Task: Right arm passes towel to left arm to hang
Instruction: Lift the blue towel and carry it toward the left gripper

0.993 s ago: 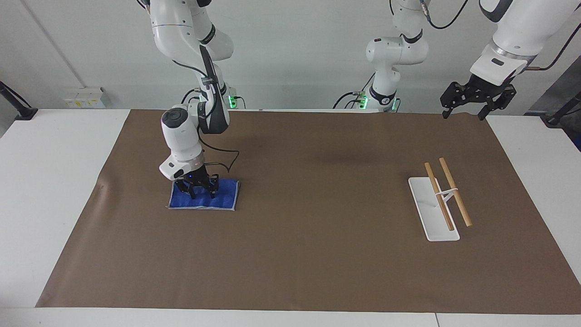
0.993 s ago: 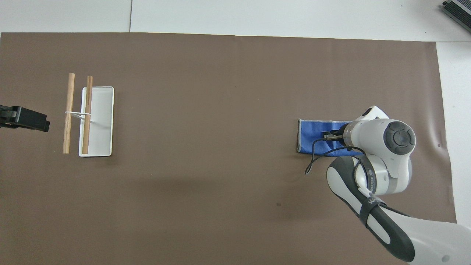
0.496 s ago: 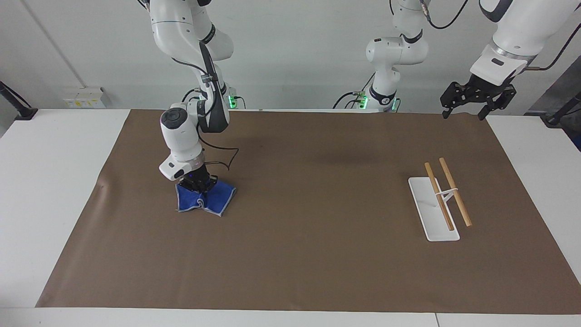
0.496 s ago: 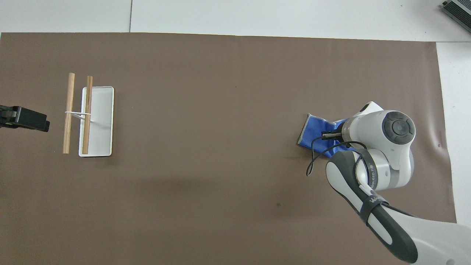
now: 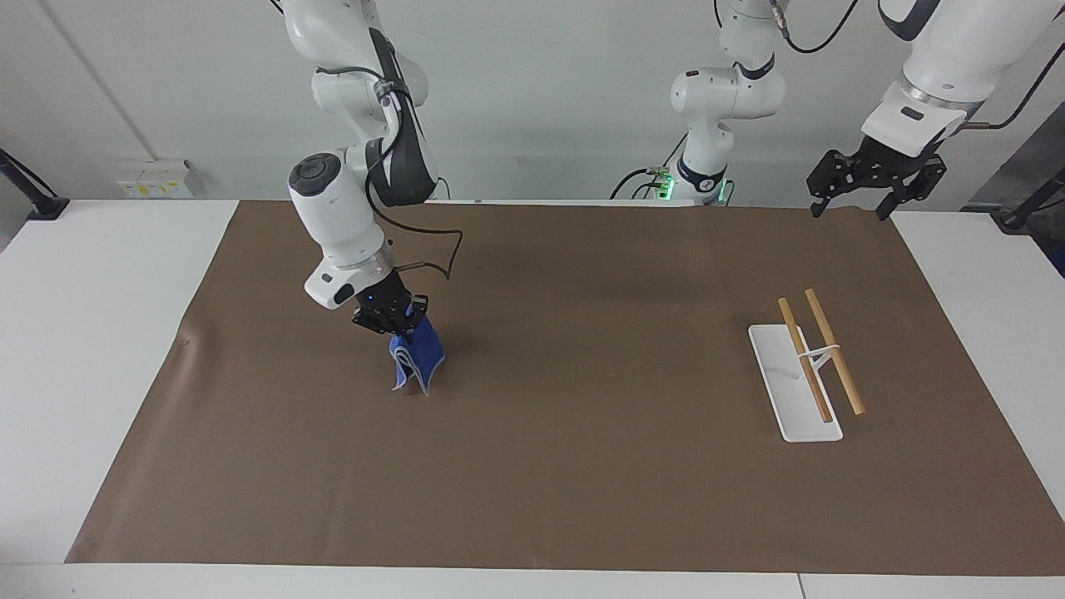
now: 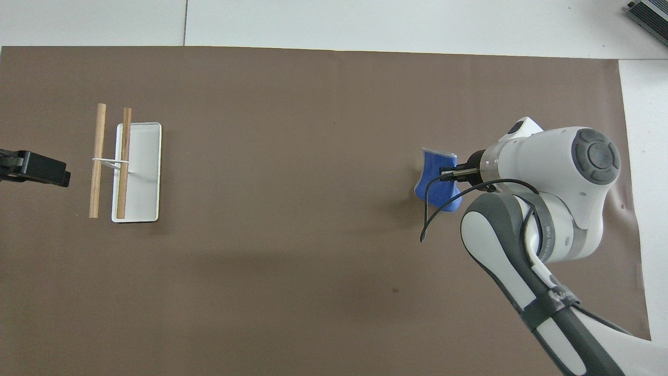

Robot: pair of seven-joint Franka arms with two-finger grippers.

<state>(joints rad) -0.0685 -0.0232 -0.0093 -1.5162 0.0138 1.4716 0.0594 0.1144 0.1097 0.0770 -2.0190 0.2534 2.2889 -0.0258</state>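
Towel: small royal-blue terry cloth with a pale grey stitched edge (image 5: 416,356), bunched and hanging from the right gripper over the brown mat (image 5: 532,466) toward the right arm's end of the table; whether its lowest fold touches the mat is hard to tell.
Right gripper: black two-finger claw (image 5: 391,319) on the white jointed right arm (image 5: 341,225), fingers pinched together on the towel's top.
Towel's axis: long axis hangs roughly vertical, loose end pointing down.
Hidden: from overhead the right arm's wrist covers part of the towel (image 6: 436,177).
Rack: white flat base (image 5: 790,387) carrying two wooden rods (image 5: 834,351), well apart from the towel.
Left gripper: black claw (image 5: 874,179), fingers spread, holding nothing, waiting above the mat's edge; overhead shows only its tip (image 6: 34,168).
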